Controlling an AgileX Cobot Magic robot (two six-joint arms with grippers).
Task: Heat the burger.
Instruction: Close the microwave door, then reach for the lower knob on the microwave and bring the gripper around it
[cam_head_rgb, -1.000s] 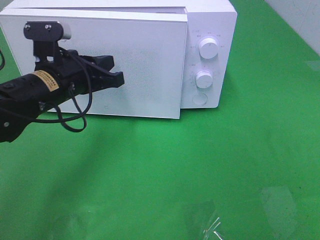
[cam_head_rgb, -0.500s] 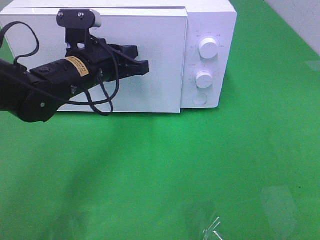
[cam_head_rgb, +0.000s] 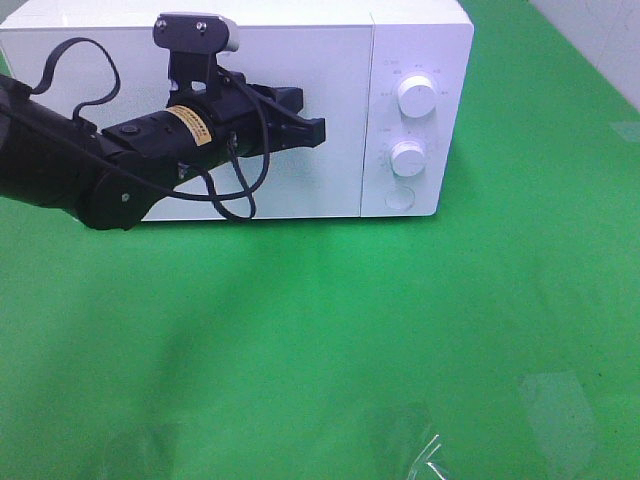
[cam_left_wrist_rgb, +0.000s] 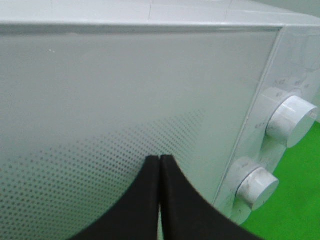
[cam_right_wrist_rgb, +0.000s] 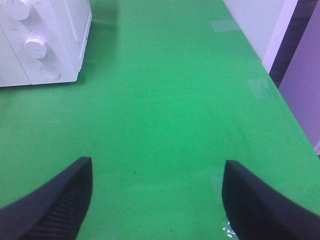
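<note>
Evidently the black left gripper (cam_head_rgb: 316, 130) has its fingers pinched together on nothing, tips at the flat white door (cam_head_rgb: 330, 70) of the boxy white microwave oven (cam_head_rgb: 430, 30). I'd say it serves as a blunt pusher to seat that door, which lies flush. Just beside the door sit two round white knobs (cam_head_rgb: 417, 94), likely needed next. The burger shows nowhere; probably it is inside, though the dotted door panel hides the cavity. The right gripper (cam_right_wrist_rgb: 157, 167) hangs spread wide and empty over the green table (cam_right_wrist_rgb: 165, 75), well apart.
</note>
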